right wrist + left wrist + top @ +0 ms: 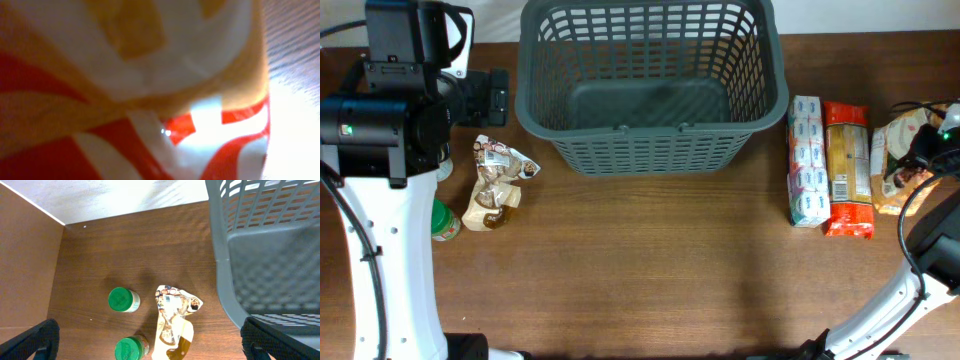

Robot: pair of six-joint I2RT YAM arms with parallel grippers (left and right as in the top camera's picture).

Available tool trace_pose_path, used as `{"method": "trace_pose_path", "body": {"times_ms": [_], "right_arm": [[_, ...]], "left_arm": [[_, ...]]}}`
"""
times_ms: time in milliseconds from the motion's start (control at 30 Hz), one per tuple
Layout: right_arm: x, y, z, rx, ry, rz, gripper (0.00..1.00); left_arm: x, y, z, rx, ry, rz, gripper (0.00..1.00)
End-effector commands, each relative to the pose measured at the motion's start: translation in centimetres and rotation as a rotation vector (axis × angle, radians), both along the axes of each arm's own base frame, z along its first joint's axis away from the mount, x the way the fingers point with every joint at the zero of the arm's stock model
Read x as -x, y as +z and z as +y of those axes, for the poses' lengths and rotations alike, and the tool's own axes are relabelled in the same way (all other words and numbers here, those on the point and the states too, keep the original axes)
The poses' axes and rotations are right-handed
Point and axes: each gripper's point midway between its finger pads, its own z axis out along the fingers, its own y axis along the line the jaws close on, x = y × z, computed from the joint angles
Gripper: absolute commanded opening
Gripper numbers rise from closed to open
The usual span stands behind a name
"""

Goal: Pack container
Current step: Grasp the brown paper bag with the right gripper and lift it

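The dark grey basket stands at the back centre with nothing in it; its wall shows in the left wrist view. My left gripper is open and empty, high up just left of the basket, with its fingers wide apart above a crumpled snack bag. My right gripper is at the far right, down on a white and orange bag. That bag's red, white and orange print fills the right wrist view and hides the fingers.
The snack bag lies left of the basket. Two green-lidded jars stand beside it, one showing by the left arm. A blue-white pack and an orange-red pack lie right of the basket.
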Motion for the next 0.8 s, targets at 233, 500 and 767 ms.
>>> {"method": "trace_pose_path", "body": {"times_ms": [233,500,767], "right_arm": [[-0.3,5.0,1.9,-0.02,-0.109,-0.068,0.04],[-0.5,27.9,4.8,0.255,-0.037,-0.578,0.04],[3.3,41.6,18.0,0.354,0.3,-0.956,0.04]], "left_arm": [[0.0,-0.1,0.2,0.001,0.015,0.0,0.99],[0.0,0.0,0.2,0.001,0.015,0.0,0.99],[0.0,0.0,0.2,0.001,0.015,0.0,0.99]]}}
